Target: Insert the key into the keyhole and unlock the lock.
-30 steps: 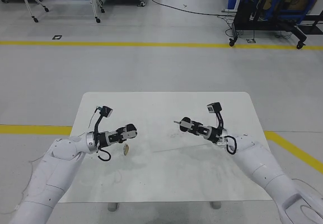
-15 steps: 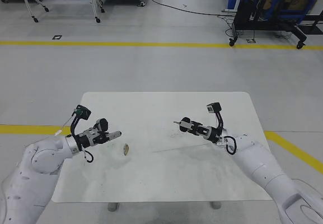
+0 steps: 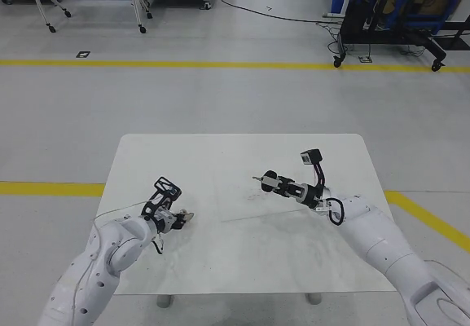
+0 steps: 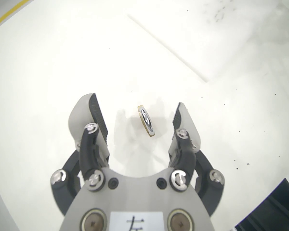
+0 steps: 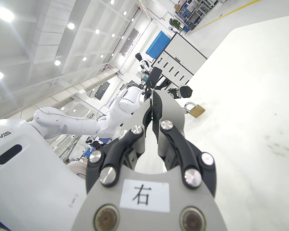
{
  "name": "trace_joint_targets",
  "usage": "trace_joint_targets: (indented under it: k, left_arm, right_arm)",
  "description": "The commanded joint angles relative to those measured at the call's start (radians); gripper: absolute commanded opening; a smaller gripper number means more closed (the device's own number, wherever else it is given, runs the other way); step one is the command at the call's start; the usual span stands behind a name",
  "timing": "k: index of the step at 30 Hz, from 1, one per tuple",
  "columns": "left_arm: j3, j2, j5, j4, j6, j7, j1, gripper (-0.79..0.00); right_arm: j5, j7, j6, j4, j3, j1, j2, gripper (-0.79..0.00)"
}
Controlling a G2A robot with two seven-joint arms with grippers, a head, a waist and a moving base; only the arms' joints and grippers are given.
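While spread left gripper [image 4: 136, 102] straddles lock [image 4: 146, 121] on scuffed table [image 4: 207, 49], right gripper [image 5: 154, 94] clamps key [image 3: 256, 177].

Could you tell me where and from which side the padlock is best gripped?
Grip the padlock by its brass body, across the two broad flat faces, coming down from above: it stands upright, shackle up, faces toward the left gripper's open jaws.

Glossy white arms [image 3: 112, 253], black cables [image 3: 335, 213], grey wrist plates [image 4: 134, 200] with silver screws [image 4: 180, 177], black ribbed pads [image 4: 98, 118] on jaws
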Motion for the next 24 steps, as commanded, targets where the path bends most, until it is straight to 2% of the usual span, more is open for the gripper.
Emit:
trace_joint_targets:
  k: [1, 9, 12, 15, 17, 24]
  left_arm:
    - [0.006, -0.001, 0.016, 0.004, 0.008, -0.008, -0.004, -0.465]
    - [0.003, -0.001, 0.049, -0.020, 0.027, -0.027, 0.015, -0.563]
    - [0.006, -0.001, 0.057, -0.027, 0.014, -0.041, 0.020, -0.646]
    - [0.002, -0.001, 0.056, -0.032, 0.010, -0.043, 0.021, -0.696]
    - [0.001, -0.001, 0.061, -0.035, 0.011, -0.043, 0.024, -0.785]
    - [0.010, -0.005, 0.077, -0.025, 0.021, -0.059, 0.012, -0.785]
  right_arm:
    - [0.000, 0.000, 0.000, 0.000, 0.000, 0.000, 0.000, -0.785]
    - [0.000, 0.000, 0.000, 0.000, 0.000, 0.000, 0.000, -0.785]
    - [0.000, 0.000, 0.000, 0.000, 0.000, 0.000, 0.000, -0.785]
    - [0.000, 0.000, 0.000, 0.000, 0.000, 0.000, 0.000, -0.785]
    - [0.000, 0.000, 0.000, 0.000, 0.000, 0.000, 0.000, -0.785]
    - [0.000, 0.000, 0.000, 0.000, 0.000, 0.000, 0.000, -0.785]
